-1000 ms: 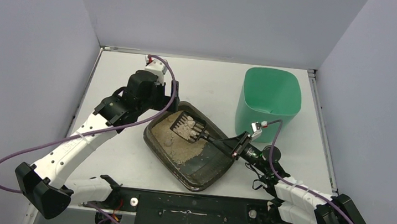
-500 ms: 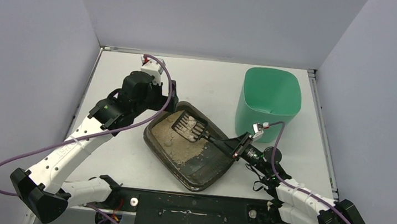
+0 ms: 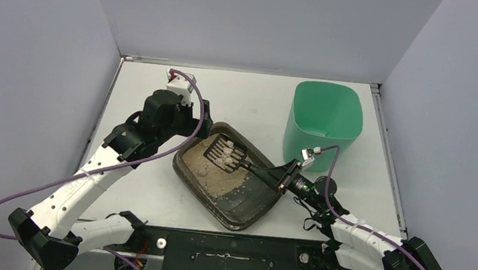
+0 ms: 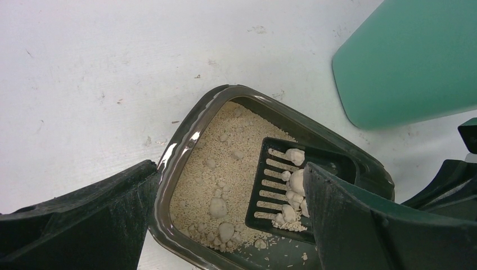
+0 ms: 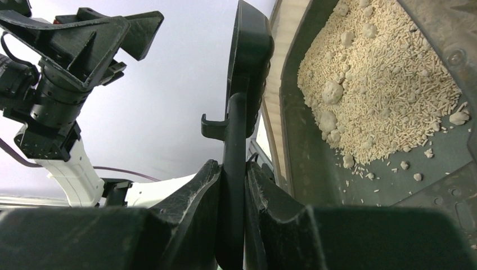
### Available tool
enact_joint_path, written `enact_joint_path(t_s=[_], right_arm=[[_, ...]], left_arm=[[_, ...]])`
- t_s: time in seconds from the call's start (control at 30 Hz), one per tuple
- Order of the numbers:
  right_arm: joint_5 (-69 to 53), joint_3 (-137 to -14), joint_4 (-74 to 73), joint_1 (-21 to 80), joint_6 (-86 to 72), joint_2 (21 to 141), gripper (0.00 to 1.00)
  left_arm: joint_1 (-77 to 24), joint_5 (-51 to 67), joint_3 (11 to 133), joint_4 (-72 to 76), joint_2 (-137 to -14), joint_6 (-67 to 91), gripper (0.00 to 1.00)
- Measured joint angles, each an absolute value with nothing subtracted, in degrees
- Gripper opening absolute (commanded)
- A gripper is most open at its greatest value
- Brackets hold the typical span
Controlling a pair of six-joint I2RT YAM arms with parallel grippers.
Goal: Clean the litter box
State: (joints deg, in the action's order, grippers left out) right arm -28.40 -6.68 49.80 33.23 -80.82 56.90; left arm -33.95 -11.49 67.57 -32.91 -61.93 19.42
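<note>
The litter box [image 3: 251,202] is a dark tray lying at an angle in mid-table, with beige granules heaped in its left half. My right gripper [image 3: 277,175] is shut on the handle of a black slotted scoop [image 3: 226,152]. The scoop holds several pale clumps just above the granules. My left gripper [image 3: 201,128] is open and hovers at the box's far-left corner. In the left wrist view its fingers [image 4: 112,208] stand either side of the rim [image 4: 175,162] and the scoop [image 4: 274,188], gripping nothing. The right wrist view shows the gripper [image 5: 233,169] clamped on the handle [image 5: 234,129], with the box wall [image 5: 293,135] to its right.
A taller mint-green bin [image 3: 324,117] stands upright at the back right, just beyond the box; it also shows in the left wrist view [image 4: 410,62]. Loose clumps lie among the granules [image 4: 216,208]. Grey walls close in the table on three sides.
My left arm's wrist and elbow have shifted a little to the front and to the left, while its gripper stays by the box corner. The scoop with its clumps has barely moved.
</note>
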Motion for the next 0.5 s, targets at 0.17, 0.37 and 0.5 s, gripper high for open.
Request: enact_joint_path(t_s=[0.17,0.37,0.5], right_arm=[[-28.2,-7.2,48.7,33.1,-80.4,56.5,0.00],[-28.1,-8.1,47.8,32.7,-80.4,56.9,0.00],[-28.8,-8.4,47.5,32.0,-80.8,57.5,0.00]], left_arm=[[-33.9,-11.5,67.2,-32.8,-61.6,19.3,0.97],[-33.9,-11.7,67.0,-32.8,-60.8,19.1,0.97],[-33.9,-11.7,66.8,-32.7,-60.7,19.0,0.97]])
